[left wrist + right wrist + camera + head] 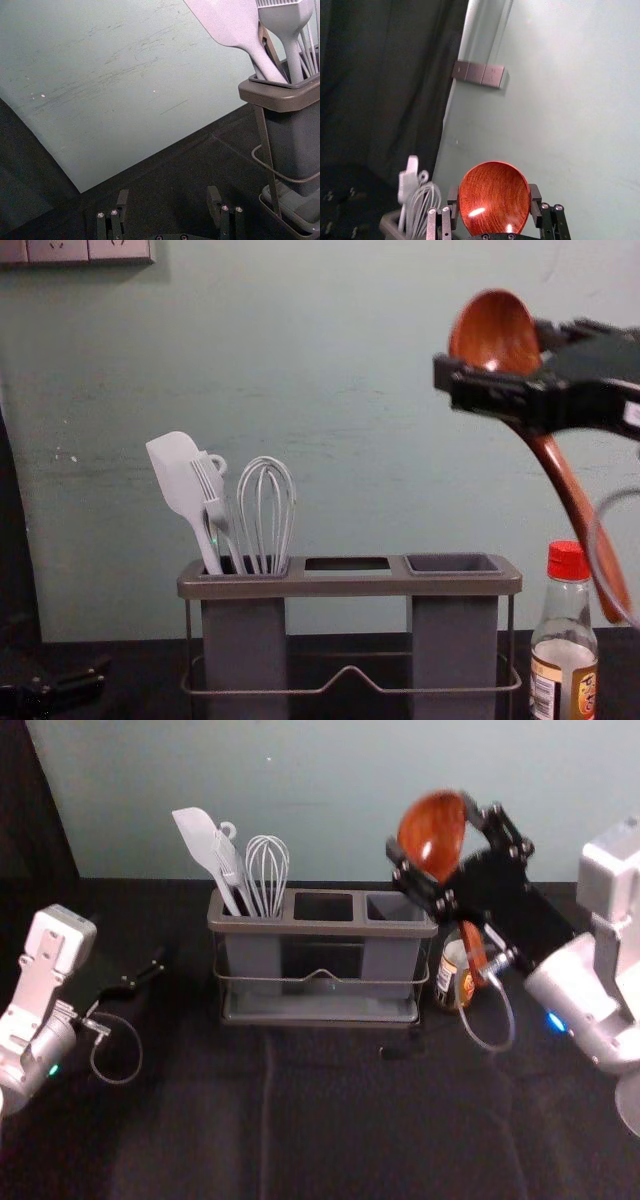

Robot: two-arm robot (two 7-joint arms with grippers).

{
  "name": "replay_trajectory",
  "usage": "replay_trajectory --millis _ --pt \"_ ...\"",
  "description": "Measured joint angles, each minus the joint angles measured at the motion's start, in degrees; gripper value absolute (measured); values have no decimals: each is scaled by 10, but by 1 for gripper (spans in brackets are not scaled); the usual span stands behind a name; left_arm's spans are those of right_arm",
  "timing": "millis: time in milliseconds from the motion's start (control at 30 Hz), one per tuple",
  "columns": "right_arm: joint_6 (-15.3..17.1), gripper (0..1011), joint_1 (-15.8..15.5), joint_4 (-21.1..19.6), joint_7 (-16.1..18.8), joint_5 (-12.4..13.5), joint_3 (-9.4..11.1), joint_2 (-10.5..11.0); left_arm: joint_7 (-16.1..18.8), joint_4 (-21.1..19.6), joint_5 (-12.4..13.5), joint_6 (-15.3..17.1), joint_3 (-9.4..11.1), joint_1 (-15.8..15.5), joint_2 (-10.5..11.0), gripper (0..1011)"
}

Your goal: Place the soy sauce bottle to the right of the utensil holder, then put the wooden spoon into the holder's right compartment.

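Wooden spoon [500, 330] is hanging in the air above the holder's right side, bowl uppermost, handle slanting down and outward toward the robot's right. The right gripper [494, 195] is gripping it at the bowl, a finger pressing on either side.

Soy sauce bottle [565, 665] is standing upright just to the right of the utensil holder [350, 585], so the first placement is looking done. Spoon step is the one in hand, my reading: carrying and lining up, with insertion remaining.

Holder's right compartment [455, 645] is waiting with its mouth open. The spatula [175, 470], brush [215, 500] and whisk [268, 505] are sharing the left one. Left gripper [169, 194] is idling off the holder's left side, fingers spread, nothing between them.

Next move is calling for a shift toward the robot's left, while swinging the handle's lower end inward until it is pointing down into the right compartment; then lowering, then releasing. Handle is passing close to the bottle in the chest view, so a low sweep could be risking a knock; some extra height is seeming wise. A tilted entry could be catching the rim.
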Motion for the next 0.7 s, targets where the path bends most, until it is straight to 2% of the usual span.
replay_trajectory --millis 100,200,233,400,500,600,700 --pt "-22 837 37 31 3 11 -8 -11 0 0 0 0 0 0 0 1000" --pt "-53 837 76 73 11 33 -15 -25 0 0 0 0 0 0 0 1000" --pt "-53 838 76 73 11 33 -15 -25 0 0 0 0 0 0 0 1000" --pt "-105 838 116 125 24 62 -27 -43 0 0 0 0 0 0 0 1000" --pt "-126 837 133 151 29 80 -31 -53 0 0 0 0 0 0 0 1000" --pt "-136 838 144 171 35 94 -32 -59 0 0 0 0 0 0 0 1000" --pt "-146 838 160 202 46 121 -34 -68 0 0 0 0 0 0 0 1000"
